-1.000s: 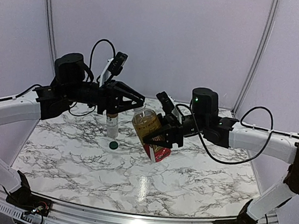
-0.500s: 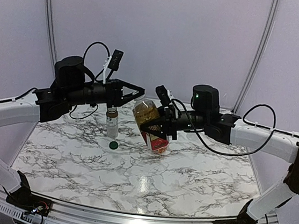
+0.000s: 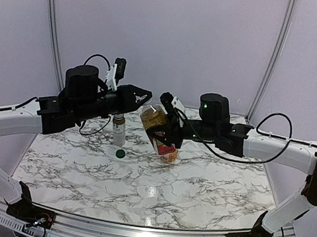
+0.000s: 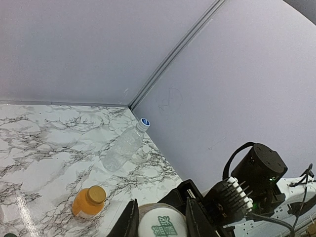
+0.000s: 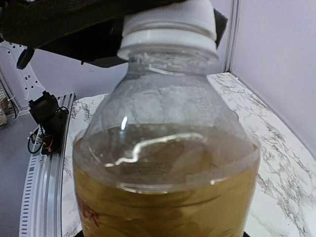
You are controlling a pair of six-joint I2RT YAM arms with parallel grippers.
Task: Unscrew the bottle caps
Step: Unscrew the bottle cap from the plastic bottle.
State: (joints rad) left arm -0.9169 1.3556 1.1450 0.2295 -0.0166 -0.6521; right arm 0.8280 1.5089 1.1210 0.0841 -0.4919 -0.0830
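My right gripper (image 3: 165, 140) is shut on the amber tea bottle (image 3: 158, 127) at its red label and holds it tilted above the table. The bottle fills the right wrist view (image 5: 165, 163), and its white cap (image 5: 170, 24) is at the top. My left gripper (image 3: 146, 98) is closed round that white cap (image 4: 162, 224), with a finger (image 4: 129, 222) on each side. A dark green cap (image 3: 120, 153) lies loose on the marble. The short clear bottle (image 3: 119, 130) stands behind it.
The orange juice bottle (image 4: 88, 202) with its orange cap stands on the marble table (image 3: 156, 192). The tall clear bottle (image 4: 121, 148) with a white and blue cap (image 4: 144, 122) stands near the back corner. Purple walls enclose the table.
My left gripper has turned with its fingers closed on the white cap. My right gripper has turned the tea bottle more upright and moved it slightly towards the left gripper.
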